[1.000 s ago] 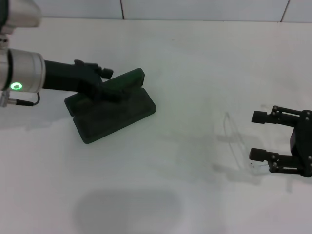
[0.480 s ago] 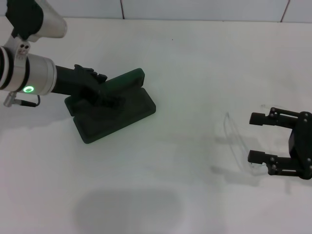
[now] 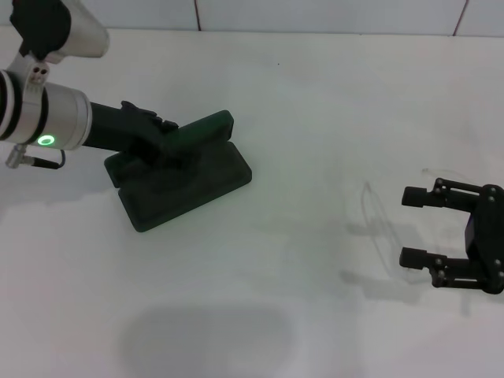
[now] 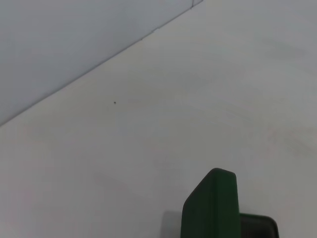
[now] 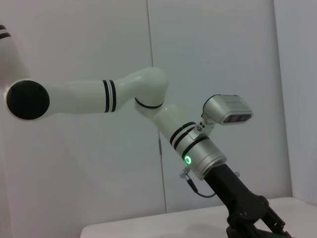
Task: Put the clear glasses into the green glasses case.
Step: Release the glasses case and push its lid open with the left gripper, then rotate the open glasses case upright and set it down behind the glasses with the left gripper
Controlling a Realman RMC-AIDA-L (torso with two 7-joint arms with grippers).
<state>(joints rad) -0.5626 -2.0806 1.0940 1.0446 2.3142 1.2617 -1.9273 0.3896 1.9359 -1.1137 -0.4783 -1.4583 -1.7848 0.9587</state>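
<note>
A plain white table fills the head view, matte and lightly shadowed, ending at the far edge against a pale tiled wall with thin grout lines. The green glasses case lies open on the left part of the table, its lid raised at an angle; the left wrist view shows the lid's rounded edge standing up against the white surface and the wall seam beyond. The left gripper reaches in over the case at the lid; its fingers are spread. Well apart, on the right side, the clear glasses rest on the table, faint and transparent. The right gripper sits just beside them with its two fingers spread wide and nothing between them. The right wrist view looks across at the left arm before a pale panelled wall.
</note>
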